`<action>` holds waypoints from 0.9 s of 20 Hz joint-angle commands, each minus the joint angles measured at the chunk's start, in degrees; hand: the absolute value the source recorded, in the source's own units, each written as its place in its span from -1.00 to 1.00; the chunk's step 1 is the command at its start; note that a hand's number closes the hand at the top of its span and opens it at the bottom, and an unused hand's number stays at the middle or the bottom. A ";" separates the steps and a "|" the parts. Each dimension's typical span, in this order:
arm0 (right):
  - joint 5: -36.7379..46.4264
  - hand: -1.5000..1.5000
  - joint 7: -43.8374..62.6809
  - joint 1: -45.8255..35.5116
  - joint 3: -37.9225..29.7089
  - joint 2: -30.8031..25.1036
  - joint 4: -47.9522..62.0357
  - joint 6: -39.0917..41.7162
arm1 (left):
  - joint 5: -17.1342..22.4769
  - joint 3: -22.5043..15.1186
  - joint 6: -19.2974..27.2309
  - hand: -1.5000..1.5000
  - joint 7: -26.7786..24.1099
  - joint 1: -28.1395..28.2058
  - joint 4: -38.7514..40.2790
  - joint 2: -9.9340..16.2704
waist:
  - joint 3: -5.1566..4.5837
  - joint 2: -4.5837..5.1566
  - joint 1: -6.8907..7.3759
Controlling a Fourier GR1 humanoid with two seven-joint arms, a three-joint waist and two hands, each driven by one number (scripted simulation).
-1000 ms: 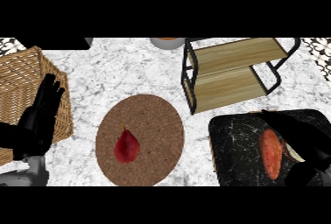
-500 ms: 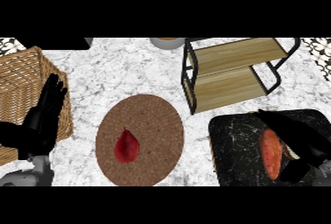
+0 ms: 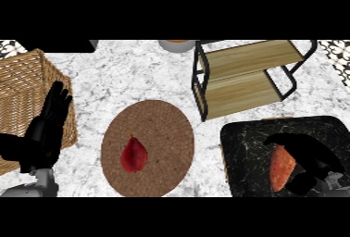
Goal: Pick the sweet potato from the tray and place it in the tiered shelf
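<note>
- Right hand [image 3: 309, 157] is sitting over the dark tray [image 3: 246, 139], fingers curling beside the sweet potato [image 3: 281, 168], which is lying on the tray just left of the palm.
- Contact looks likely, but the hand is hiding that edge, so I cannot tell if it is gripping.
- Tiered shelf [image 3: 239, 76] is standing beyond the fingertips.
- Left hand [image 3: 46, 127] is resting open, fingers straight, over the wicker basket [image 3: 21, 78].

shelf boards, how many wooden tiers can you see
2: the upper tier toward the counter's far edge, and the lower tier just nearer, beside the black tray.
</note>
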 commanded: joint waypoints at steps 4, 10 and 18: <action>7.25 1.00 -6.43 0.30 2.76 0.42 2.16 -7.26 | 1.41 3.18 -1.84 0.00 -0.09 -3.59 3.17 0.12 | 0.14 0.10 -0.12; 7.82 1.00 -13.42 0.68 -1.19 -0.66 5.02 -13.42 | -3.94 -0.88 1.31 0.00 3.64 -3.52 -0.20 -2.49 | 0.16 0.07 -0.18; 11.35 1.00 8.25 6.45 8.74 16.72 -10.85 -6.67 | -1.28 0.91 -1.11 0.00 2.82 0.53 -2.99 -1.33 | 0.13 -0.14 -0.36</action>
